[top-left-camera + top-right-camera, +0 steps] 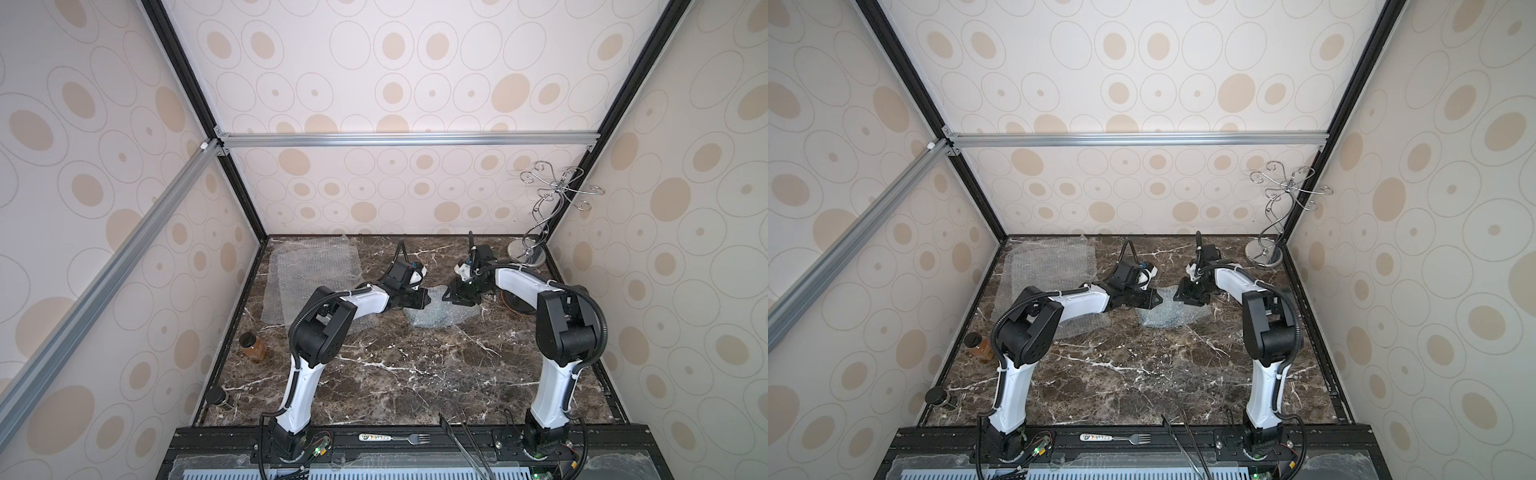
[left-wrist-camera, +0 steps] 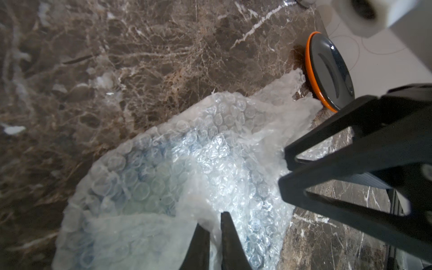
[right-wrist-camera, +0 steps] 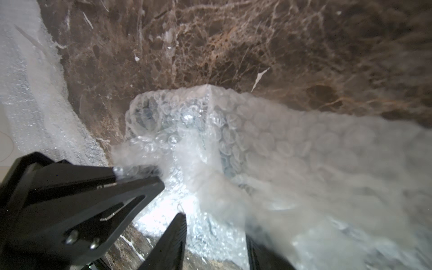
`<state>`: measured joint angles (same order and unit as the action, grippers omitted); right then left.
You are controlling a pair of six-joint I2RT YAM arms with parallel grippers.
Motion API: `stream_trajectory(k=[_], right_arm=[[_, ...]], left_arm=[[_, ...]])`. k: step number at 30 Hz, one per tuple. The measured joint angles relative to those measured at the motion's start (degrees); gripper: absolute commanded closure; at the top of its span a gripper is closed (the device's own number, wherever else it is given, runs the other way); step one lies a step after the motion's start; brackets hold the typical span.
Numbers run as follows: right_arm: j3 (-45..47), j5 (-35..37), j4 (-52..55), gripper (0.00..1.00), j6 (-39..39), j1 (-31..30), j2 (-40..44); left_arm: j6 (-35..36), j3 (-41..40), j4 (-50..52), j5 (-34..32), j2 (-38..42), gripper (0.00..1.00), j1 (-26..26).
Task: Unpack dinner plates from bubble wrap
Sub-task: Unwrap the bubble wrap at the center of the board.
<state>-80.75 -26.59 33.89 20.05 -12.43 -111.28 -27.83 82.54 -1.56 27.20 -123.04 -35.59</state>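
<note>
Two dinner plates [image 2: 332, 70] sat bare; one bubble wrap [image 2: 187, 163] bundle awaited opening. The left tool [image 2: 212, 221] pinched its edge, but the right tool's [image 2: 284, 171] grip was unclear.

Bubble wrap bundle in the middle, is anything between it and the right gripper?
Nothing visible. The right gripper has its tips apart right at the edge of the bubble wrap bundle, and the left gripper pinches a fold on the opposite side.

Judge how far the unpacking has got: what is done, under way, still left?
Done: a dark grey plate sits bare on the orange plate, off to the right; flat sheets lie far left. In hand: left jaws pinch an edge of the crumpled wrap mid-table; right jaws stand either side of it. Left: opening it; any plate inside is hidden.
</note>
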Motion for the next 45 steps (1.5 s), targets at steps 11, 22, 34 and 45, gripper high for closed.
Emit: stream_trajectory(k=[11, 22, 34, 45], right_arm=[[-0.02, -0.33, 3.28, 0.54, -1.09, 0.13, 8.35], [-0.02, 0.37, 6.23, 0.54, -1.79, 0.15, 12.0], [-0.57, 1.68, 8.92, 0.53, -1.73, 0.17, 13.77], [-7.98, 2.84, 9.84, 0.54, -1.53, 0.17, 10.29]], left_arm=[[0.02, 2.73, 0.35, 2.19, -0.28, 0.91, 0.98], [-1.31, -6.34, -3.89, 4.68, 6.78, 0.9, 0.98], [-4.22, -16.22, -10.21, 5.7, 13.51, 0.86, 0.68], [-6.01, -22.58, -14.95, 6.16, 18.38, 0.79, -0.66]])
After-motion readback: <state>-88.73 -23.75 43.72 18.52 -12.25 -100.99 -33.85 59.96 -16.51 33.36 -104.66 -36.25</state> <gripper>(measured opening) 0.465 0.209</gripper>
